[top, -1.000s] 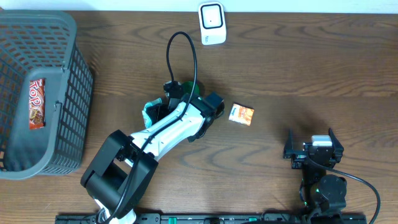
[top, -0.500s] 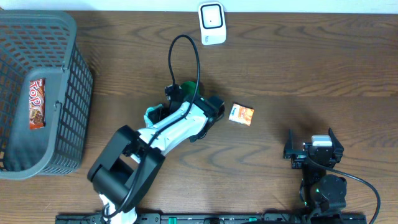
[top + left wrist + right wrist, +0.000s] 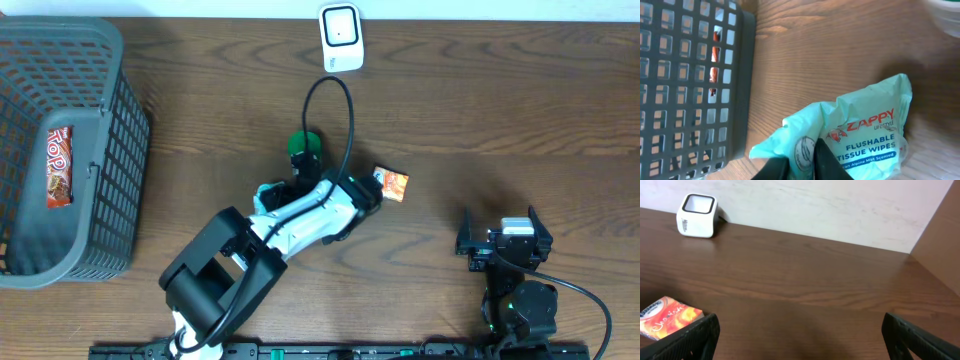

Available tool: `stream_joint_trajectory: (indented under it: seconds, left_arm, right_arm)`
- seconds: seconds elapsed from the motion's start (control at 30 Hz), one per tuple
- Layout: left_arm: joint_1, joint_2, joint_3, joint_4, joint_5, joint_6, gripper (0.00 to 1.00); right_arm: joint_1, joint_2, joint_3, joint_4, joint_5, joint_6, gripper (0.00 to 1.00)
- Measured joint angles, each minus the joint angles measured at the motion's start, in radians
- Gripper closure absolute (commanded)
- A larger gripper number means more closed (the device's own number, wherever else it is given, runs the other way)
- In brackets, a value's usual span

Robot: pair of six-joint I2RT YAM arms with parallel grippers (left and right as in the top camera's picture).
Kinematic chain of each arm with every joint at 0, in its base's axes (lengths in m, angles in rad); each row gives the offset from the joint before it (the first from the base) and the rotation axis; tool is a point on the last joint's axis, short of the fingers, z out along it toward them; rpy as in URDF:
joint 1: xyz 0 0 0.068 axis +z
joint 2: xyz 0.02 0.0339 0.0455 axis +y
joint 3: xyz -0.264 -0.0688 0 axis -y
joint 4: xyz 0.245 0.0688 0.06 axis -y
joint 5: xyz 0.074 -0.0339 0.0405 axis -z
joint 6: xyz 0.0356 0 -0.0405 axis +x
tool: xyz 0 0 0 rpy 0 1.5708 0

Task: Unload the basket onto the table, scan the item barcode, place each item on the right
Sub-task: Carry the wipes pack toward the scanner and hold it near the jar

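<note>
- Two grippers in view. Your L gripper [image 3: 802,156] is pinched narrow on the wipes pack [image 3: 860,125], black fingers [image 3: 827,162] nipping its near edge.
- The wipes pack is teal, printed label facing the wrist cam, and spreads out ahead of the L fingertips over the table [image 3: 840,50]. Can't tell if it rests on the wood or hangs clear.
- The basket [image 3: 690,75] stands beyond the L gripper, off to one side of the pack. An orange-red sliver shows thru its mesh.
- Overhead, the L gripper [image 3: 262,197] points toward the basket [image 3: 125,170], well apart from it. A candy bar [image 3: 60,165] lies inside.
- The scanner [image 3: 340,38] sits well apart from the L gripper, behind it and off to the side.
- A green round item [image 3: 303,145] is near the L wrist. An orange packet [image 3: 390,184] lies just beside the wrist end of that arm.
- Your R gripper [image 3: 502,225] has its jaws spread wide over bare wood.
- From the R gripper [image 3: 800,340], the orange packet [image 3: 667,316] is just ahead of one finger and the scanner [image 3: 697,209] is far ahead on that same side.
</note>
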Motion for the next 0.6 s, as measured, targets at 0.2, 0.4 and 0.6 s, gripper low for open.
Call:
stream_joint_trajectory:
  seconds: [0.2,0.4,0.6]
  left_arm:
    - [-0.042,0.0,0.0,0.006,0.011,-0.001,0.83]
    - [-0.074,0.0,0.0,0.085,0.026,0.003,0.83]
    - [-0.084,0.0,-0.001,0.297,0.165,0.08,0.83]
  right_arm:
    - [0.0,0.0,0.0,0.0,0.0,0.0,0.01]
    - [0.0,0.0,0.0,0.0,0.0,0.0,0.01]
    - [0.0,0.0,0.0,0.0,0.0,0.0,0.01]
